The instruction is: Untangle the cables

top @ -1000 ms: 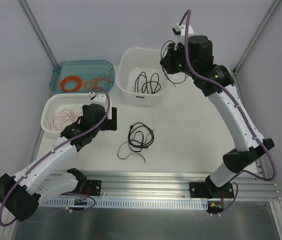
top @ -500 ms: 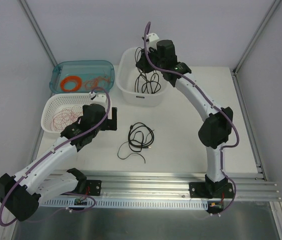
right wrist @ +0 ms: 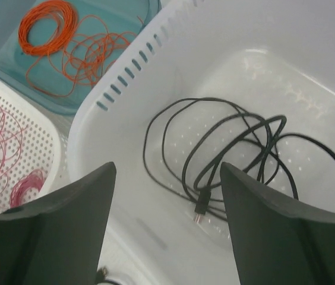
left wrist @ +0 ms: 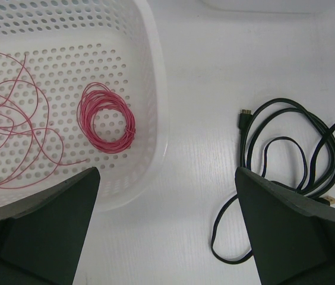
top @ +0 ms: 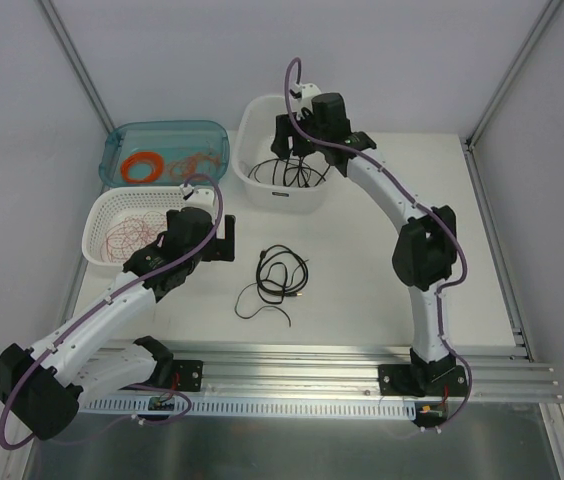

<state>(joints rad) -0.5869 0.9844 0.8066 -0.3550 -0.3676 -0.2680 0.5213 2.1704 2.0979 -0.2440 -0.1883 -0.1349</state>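
A tangle of black cables (top: 277, 280) lies loose on the table; in the left wrist view its loops (left wrist: 245, 119) run beside my right finger. My left gripper (top: 224, 240) (left wrist: 166, 178) is open over bare table between this tangle and the white basket (left wrist: 158, 119). More black cable (top: 287, 172) (right wrist: 201, 205) lies in the white bin (top: 262, 115). Above that bin my right gripper (top: 292, 135) (right wrist: 167, 169) is open and holds nothing. Loose red wires (left wrist: 7, 119) are in the basket, and loose orange wires (right wrist: 90, 56) in the teal bin (top: 122, 135).
A neat pink ring (left wrist: 105, 117) sits in the white basket (top: 97, 215), and a neat orange ring (right wrist: 47, 27) in the teal bin. All three containers stand along the back left. A metal rail (top: 312, 360) runs along the near edge, with walls behind.
My right arm came down over the white bin, then opened. The black cable it carried now lies in the bin. The left arm has not moved.
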